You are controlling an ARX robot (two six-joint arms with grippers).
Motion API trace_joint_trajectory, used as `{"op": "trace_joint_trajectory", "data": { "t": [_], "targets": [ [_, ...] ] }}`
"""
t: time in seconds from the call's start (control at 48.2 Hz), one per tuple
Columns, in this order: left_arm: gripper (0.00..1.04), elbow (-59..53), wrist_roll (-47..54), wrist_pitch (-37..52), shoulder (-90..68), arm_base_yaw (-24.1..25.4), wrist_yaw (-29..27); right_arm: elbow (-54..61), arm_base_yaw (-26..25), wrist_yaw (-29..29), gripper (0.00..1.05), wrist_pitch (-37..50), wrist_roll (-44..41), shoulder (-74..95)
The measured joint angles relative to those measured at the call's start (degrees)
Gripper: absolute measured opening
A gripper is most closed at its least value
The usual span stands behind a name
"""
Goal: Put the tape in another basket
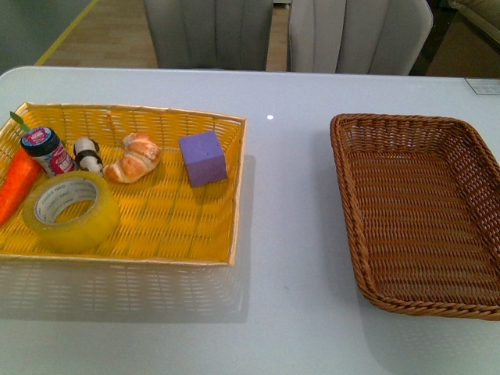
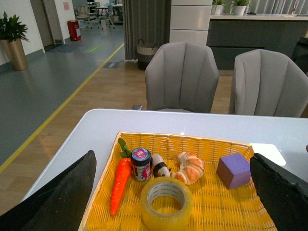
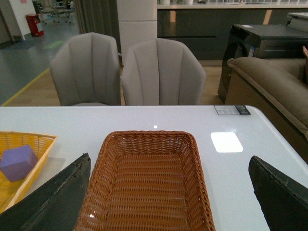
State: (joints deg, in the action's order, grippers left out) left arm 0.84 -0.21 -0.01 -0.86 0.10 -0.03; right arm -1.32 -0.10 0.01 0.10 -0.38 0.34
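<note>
While the tape (image 1: 78, 231) lies flat, near-left in the yellow tray (image 1: 237, 187), I log left end effector (image 2: 172, 155) spread wide, facing it; best pinch one wall through the core.

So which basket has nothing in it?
The dark brown wicker basket on the right: only bare weave shows inside. The yellow tray holds the tape, a carrot, a purple cube and more.

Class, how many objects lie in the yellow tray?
6: carrot and jar far left, toy and croissant mid-back, cube back right, tape front left. None seems hidden.
</note>
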Motion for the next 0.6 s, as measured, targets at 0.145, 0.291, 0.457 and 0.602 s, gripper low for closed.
{"op": "trace_joint_trajectory", "data": {
  "t": [0.145,0.291,0.457,0.602],
  "targets": [
    [0.96,0.0,0.0,0.0,0.0,0.0,0.0,0.0,0.0,0.0,0.96,0.0,0.0,0.0],
    [0.96,0.0,0.0,0.0,0.0,0.0,0.0,0.0,0.0,0.0,0.96,0.0,0.0,0.0],
    [0.96,0.0,0.0,0.0,0.0,0.0,0.0,0.0,0.0,0.0,0.96,0.0,0.0,0.0],
    [0.96,0.0,0.0,0.0,0.0,0.0,0.0,0.0,0.0,0.0,0.96,0.0,0.0,0.0]
  ]
}}
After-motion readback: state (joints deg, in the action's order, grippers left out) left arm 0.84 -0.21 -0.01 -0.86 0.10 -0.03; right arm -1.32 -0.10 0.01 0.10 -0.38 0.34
